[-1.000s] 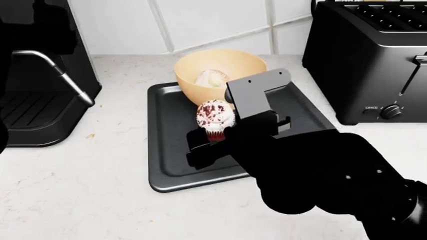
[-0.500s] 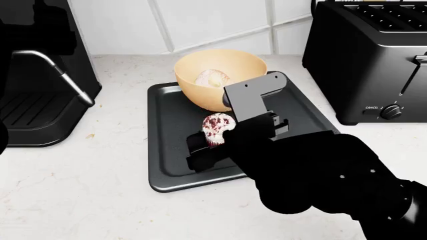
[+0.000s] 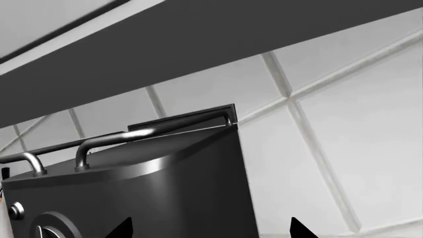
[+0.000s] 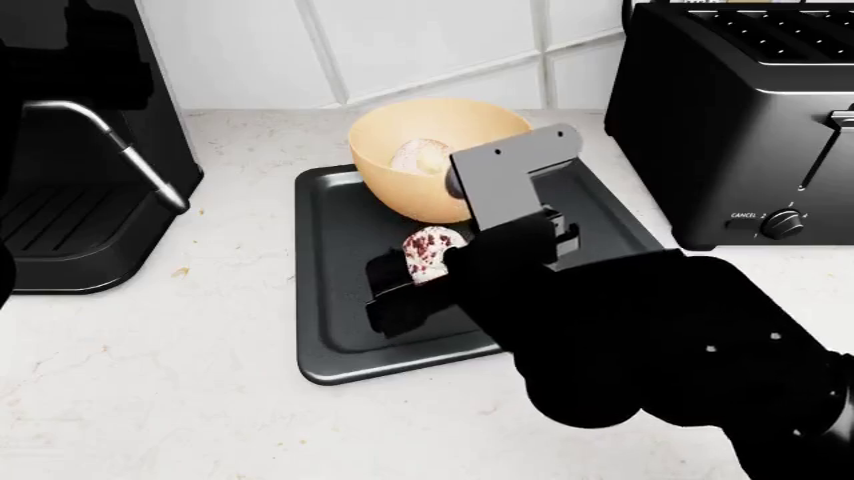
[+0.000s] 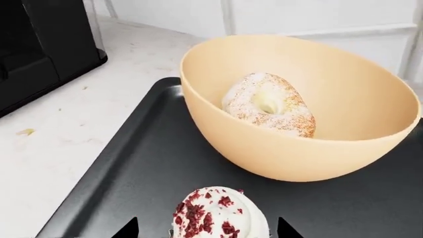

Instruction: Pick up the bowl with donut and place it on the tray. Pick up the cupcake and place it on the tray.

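Right tool: the black right tool (image 4: pixel 424 285) was low over the tray, its two fingers open around the small cupcake with red ribbed wrapper, white frosting and red crumbs (image 4: pixel 430 252); its fingertips showed either side of the cupcake (image 5: pixel 221 217) in the right wrist view.
Tray: the flat rectangular dark grey metal baking tray (image 4: pixel 336 250) lay on the pale speckled tabletop (image 4: pixel 160 370), between the two black appliances.
Bowl: the round, deep tan-yellow bowl (image 4: pixel 407 140) sat on the tray's far part, just behind the cupcake.
Donut: the pale white-glazed ring donut (image 5: pixel 270 104) lay inside the bowl (image 5: pixel 343 99).
Toaster: the black toaster (image 4: pixel 741 110) stood at the right.
Coffee machine: the black coffee machine (image 4: pixel 74 150) stood at the left.
Left tool: only two dark tips showed in the left wrist view; cannot tell its state.
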Controlling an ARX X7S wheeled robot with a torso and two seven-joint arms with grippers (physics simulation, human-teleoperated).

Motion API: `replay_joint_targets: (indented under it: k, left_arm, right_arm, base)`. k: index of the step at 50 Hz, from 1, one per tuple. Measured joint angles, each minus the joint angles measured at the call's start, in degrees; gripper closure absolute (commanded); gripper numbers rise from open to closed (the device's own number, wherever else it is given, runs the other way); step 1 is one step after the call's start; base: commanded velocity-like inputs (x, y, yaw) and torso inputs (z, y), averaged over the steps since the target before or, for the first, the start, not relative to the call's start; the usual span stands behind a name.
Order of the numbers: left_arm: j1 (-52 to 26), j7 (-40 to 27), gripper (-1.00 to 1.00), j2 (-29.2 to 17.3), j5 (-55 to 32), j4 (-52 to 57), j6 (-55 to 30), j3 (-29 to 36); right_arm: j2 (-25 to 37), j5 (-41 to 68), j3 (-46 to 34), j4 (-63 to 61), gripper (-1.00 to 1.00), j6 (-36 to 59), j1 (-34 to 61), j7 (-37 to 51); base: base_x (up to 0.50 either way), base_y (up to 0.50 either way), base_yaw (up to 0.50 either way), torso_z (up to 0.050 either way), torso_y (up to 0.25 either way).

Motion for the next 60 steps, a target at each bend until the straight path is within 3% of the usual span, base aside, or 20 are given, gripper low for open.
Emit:
replay_joint_targets:
  k: [24, 49, 60]
  left_arm:
    - [-1.0, -0.4, -1.00, 0.0, -1.0, 0.1, -0.2, 0.1]
    - [0.1, 2.1, -1.00, -0.5, -4.1, 4.7, 1.5, -0.7]
    - [2.2, 3.2, -1.00, -1.0, -7.4, 10.1, 3.7, -2.1]
  right_arm:
    - [0.4, 7.1, 3.3, -7.3, -1.00, -0.9, 7.0, 6.2]
    - [5.0, 12.6, 6.0, -21.6, -1.00, -3.9, 14.0, 22.7]
    - [9.7, 8.4, 0.0, -29.1, -1.00, -12.4, 15.8, 26.5]
  base:
    - [0.00, 0.00, 0.00, 0.000, 0.000]
    - [0.00, 0.00, 0.00, 0.000, 0.000]
    - [0.00, 0.00, 0.00, 0.000, 0.000]
